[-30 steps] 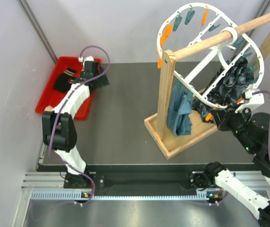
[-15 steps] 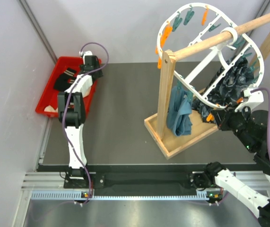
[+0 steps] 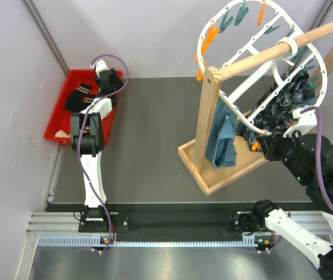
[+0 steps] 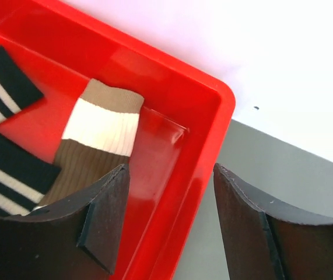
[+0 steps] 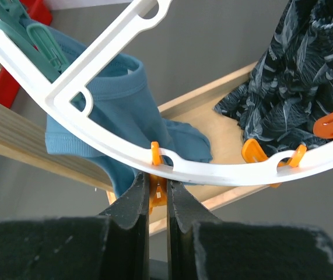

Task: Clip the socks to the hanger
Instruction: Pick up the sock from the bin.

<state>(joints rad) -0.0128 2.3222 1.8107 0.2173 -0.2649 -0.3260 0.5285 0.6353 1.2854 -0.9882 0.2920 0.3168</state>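
Left claw (image 4: 171, 175) is wide open and holding nothing. Its centre sits over the rim of the red bin (image 4: 201, 157), one finger inside the bin and the other out over the table (image 4: 283, 175).

Key relation: the brown-and-cream sock (image 4: 99, 140) lies off-centre, on the inner-finger side, flat on the bin floor. Its near end runs under that finger. Its long axis points away from the wrist camera with the cuff at the far end, so roughly crosswise to the closing line. That's good for a pinch. As I read it, the claw needs to shift sideways into the bin so the rim isn't between the jaws, then drop.

Two black striped socks (image 4: 11, 172) sit further in, past the brown one.

Right claw (image 5: 157, 178) is almost fully closed, pinching an orange peg (image 5: 155, 156) on the lower rim of the hanger (image 5: 213, 173), beside a hanging blue garment (image 5: 119, 111). I can't tell whether the peg is squeezed open.

In the top view the left arm is right at the socks, while the right arm and hanger are well apart from the bin. So pickup is the left arm's job.
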